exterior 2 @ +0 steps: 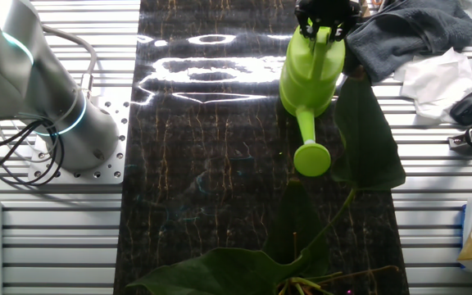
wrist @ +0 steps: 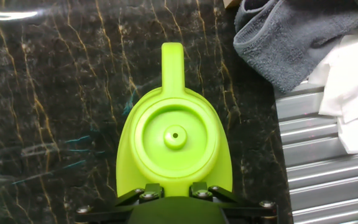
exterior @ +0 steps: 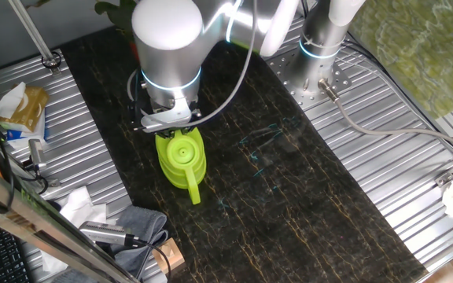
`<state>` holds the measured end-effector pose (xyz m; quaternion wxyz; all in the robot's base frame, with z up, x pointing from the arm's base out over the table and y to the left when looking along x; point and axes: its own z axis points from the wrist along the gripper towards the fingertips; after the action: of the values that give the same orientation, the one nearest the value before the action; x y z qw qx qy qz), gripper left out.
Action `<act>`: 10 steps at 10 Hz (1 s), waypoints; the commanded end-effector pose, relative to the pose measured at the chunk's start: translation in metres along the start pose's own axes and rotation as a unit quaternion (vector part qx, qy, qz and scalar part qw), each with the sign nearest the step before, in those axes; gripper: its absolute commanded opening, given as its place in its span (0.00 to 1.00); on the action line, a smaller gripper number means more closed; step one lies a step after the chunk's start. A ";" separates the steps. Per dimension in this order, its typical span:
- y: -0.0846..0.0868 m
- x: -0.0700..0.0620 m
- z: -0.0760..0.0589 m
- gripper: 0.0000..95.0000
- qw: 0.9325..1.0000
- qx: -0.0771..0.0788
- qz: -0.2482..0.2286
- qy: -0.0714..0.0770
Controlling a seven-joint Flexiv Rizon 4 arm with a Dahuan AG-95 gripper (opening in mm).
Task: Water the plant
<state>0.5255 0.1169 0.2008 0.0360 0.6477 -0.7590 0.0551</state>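
The lime-green watering can (exterior: 181, 156) stands upright on the dark marbled table (exterior: 289, 196), spout toward the far edge in this view. It also shows in the other fixed view (exterior 2: 310, 74) and the hand view (wrist: 174, 146). My gripper (exterior: 167, 118) sits over the grip on the can's spout side, and its jaws stand on either side of the grip (wrist: 173, 208) and look closed on it. The gripper shows at the top edge of the other fixed view (exterior 2: 326, 18). The plant's broad dark green leaves (exterior 2: 244, 264) lie in the foreground there, one leaf (exterior 2: 369, 135) beside the spout. Its pot is hidden.
A grey cloth (wrist: 291, 37) and white tissue (wrist: 353, 93) lie right of the can in the hand view. The arm's base (exterior 2: 72, 135) stands on the slatted metal surface. Tools and a grey rag (exterior: 136, 228) lie at the table's left corner.
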 end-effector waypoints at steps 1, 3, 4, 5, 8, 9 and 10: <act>0.000 0.000 0.000 0.00 1.000 0.001 -0.002 -0.002; 0.000 0.000 0.000 0.00 1.000 0.002 0.001 -0.012; 0.000 0.000 0.000 0.00 1.000 0.001 -0.001 -0.018; 0.000 0.000 0.000 0.00 1.000 0.001 -0.009 -0.019; 0.001 0.001 0.000 0.00 1.000 0.004 -0.023 0.005; 0.001 0.001 0.000 0.00 1.000 0.003 -0.020 0.006; 0.001 0.001 0.000 0.00 1.000 0.002 -0.022 0.007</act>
<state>0.5255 0.1175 0.2000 0.0440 0.6642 -0.7436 0.0629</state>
